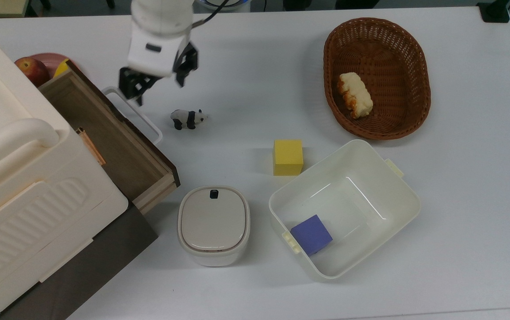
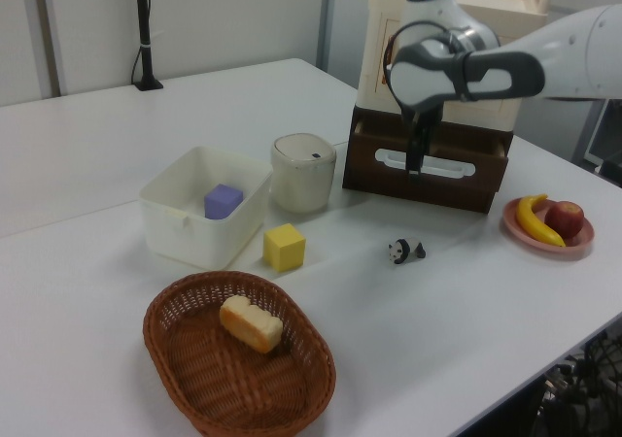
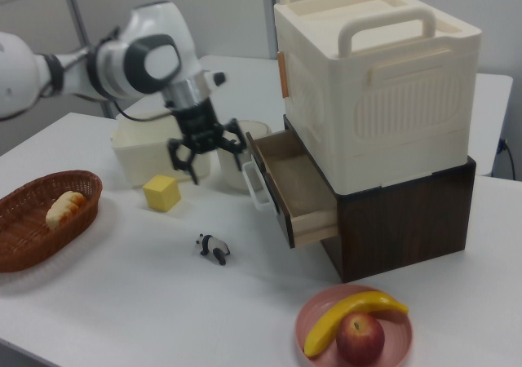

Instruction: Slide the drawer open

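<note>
White table — drawer pulled out; gripper above its handle, fingers spread, empty; panda beside handle

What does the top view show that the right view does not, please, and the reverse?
The top view looks down into the white tub, where a purple block lies, and onto the lid of the cream canister. The right view gives a banana and apple on a pink plate, plus the dark cabinet base. Both show the drawer pulled out, the gripper open near its white handle, the panda figure, the yellow block and the basket.
</note>
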### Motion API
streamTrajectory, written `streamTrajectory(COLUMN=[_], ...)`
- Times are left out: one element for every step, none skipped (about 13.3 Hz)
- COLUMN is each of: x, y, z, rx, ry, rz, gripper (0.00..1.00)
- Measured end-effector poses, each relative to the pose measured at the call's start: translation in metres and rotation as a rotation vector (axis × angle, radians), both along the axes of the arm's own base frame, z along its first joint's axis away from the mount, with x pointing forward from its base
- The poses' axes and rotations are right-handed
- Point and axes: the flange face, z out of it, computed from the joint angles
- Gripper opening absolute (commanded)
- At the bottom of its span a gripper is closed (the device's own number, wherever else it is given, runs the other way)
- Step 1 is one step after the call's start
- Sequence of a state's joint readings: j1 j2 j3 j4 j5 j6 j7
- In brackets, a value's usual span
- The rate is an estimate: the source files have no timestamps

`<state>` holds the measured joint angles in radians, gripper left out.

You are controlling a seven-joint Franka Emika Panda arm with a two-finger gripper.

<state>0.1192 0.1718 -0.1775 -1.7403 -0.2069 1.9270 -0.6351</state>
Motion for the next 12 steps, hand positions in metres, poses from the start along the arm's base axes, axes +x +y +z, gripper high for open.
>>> streamTrajectory(x=[-0.007,-0.014,-0.022,-0.029,-0.035,-0.042,-0.044,-0.045,-0.044,-0.042,-0.040,-0.039], y=[0.013,0.029,0.048,0.066,0.081,0.097,0.103,0.105,0.104,0.102,0.097,0.091], z=[0.008,0.016,0.024,0.032,0.039,0.048,0.051,0.052,0.052,0.051,0.050,0.050], rx=[0.026,0.052,0.070,0.079,0.081,0.081,0.082,0.081,0.080,0.083,0.086,0.088], ry=[0.015,0.028,0.033,0.029,0.020,-0.006,-0.028,-0.051,-0.068,-0.085,-0.097,-0.103], rz=[-0.034,-0.084,-0.148,-0.226,-0.306,-0.429,-0.523,-0.634,-0.721,-0.777,-0.812,-0.835], gripper=[1.00,1.00,1.00,1.00,1.00,1.00,1.00,1.00,1.00,1.00,1.00,1.00])
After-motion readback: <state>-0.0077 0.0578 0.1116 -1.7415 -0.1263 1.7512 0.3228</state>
